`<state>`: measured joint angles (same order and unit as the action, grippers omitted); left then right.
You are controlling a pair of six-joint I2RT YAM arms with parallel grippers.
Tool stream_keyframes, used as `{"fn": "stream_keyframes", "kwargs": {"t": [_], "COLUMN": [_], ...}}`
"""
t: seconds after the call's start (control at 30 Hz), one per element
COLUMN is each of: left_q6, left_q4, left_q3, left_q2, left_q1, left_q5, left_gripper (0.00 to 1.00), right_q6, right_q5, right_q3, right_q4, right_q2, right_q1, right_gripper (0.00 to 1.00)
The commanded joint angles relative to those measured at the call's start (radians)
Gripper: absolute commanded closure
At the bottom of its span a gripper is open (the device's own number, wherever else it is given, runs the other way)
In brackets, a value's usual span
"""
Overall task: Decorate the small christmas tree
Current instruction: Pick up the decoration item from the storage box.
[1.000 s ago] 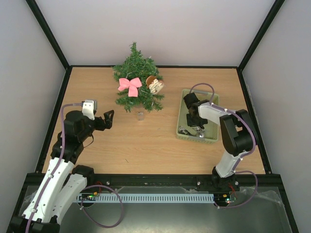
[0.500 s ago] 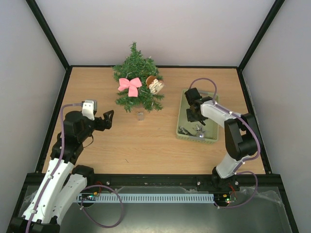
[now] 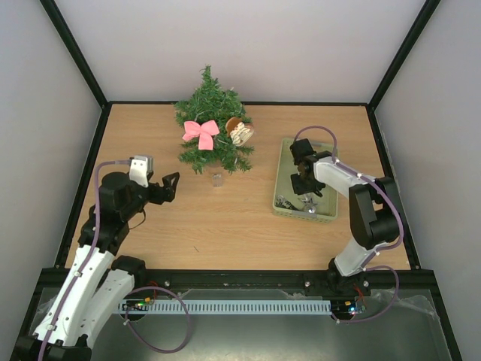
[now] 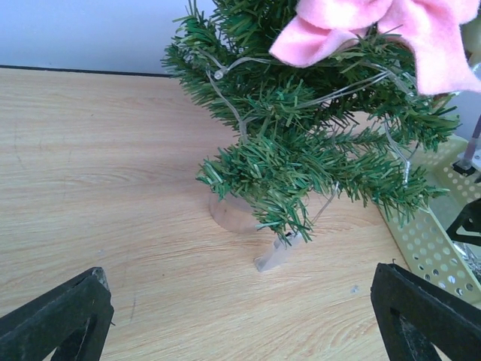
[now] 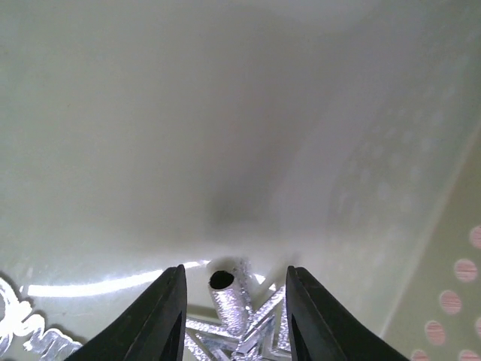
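The small christmas tree (image 3: pixel 210 120) stands at the table's back middle, with a pink bow (image 3: pixel 201 131) and a brown-and-cream ornament (image 3: pixel 239 132) on it. In the left wrist view the tree (image 4: pixel 316 143), its bow (image 4: pixel 376 30) and its wooden foot (image 4: pixel 231 212) lie ahead. My left gripper (image 3: pixel 170 186) is open and empty, left of the tree; its fingertips (image 4: pixel 52 320) show low in the wrist view. My right gripper (image 3: pixel 307 188) is open, down in the pale green basket (image 3: pixel 284 177). Its fingers (image 5: pixel 161 316) straddle a silver glitter star ornament (image 5: pixel 229 304) without clearly pinching it.
A small clear plastic box (image 3: pixel 217 180) on the tree's light wire lies on the table in front of the tree, also in the left wrist view (image 4: pixel 276 253). More silver pieces (image 3: pixel 285 201) lie at the basket's near end. Black frame rails edge the table.
My right gripper moved toward the basket's far end, then came back down toward the silver ornament. My left gripper shifted slightly right and its jaws spread a little.
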<state>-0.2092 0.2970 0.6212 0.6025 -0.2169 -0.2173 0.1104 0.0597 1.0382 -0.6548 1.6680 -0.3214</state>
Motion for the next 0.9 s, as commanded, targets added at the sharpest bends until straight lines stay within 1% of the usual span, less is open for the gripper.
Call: {"fn": "stream_keyframes", "kwargs": {"t": [0.0, 0.2, 0.33, 0.47, 0.53, 0.67, 0.77, 0.87], "left_q6": [0.01, 0.01, 0.012, 0.013, 0.014, 0.018, -0.005, -0.025], "left_q4": [-0.03, -0.027, -0.024, -0.021, -0.019, -0.018, -0.029, -0.054], "left_q3": [-0.014, -0.015, -0.012, -0.011, -0.01, -0.008, 0.003, 0.022], "left_q2": [-0.004, -0.001, -0.001, -0.001, -0.004, -0.01, -0.01, -0.008], "left_q1": [-0.017, -0.026, -0.029, -0.029, -0.029, -0.028, -0.029, -0.031], "left_q5": [-0.005, 0.005, 0.01, 0.019, 0.027, 0.041, 0.053, 0.017], "left_gripper": [0.05, 0.05, 0.04, 0.04, 0.05, 0.05, 0.09, 0.11], "right_q6": [-0.032, -0.029, -0.028, -0.028, -0.027, -0.006, 0.015, 0.032], "right_q5": [-0.057, -0.045, -0.001, 0.006, 0.027, 0.038, 0.033, 0.038], "right_q3": [-0.018, -0.016, -0.018, -0.009, 0.004, 0.04, 0.077, 0.118], "right_q4": [-0.03, -0.04, -0.044, -0.04, -0.047, -0.057, -0.072, -0.093], "right_q2": [0.015, 0.083, 0.119, 0.13, 0.119, 0.071, 0.021, -0.052], "right_q1": [0.001, 0.0, 0.001, 0.001, 0.001, 0.001, -0.003, -0.022], "right_gripper": [0.65, 0.67, 0.69, 0.8, 0.87, 0.94, 0.94, 0.94]}}
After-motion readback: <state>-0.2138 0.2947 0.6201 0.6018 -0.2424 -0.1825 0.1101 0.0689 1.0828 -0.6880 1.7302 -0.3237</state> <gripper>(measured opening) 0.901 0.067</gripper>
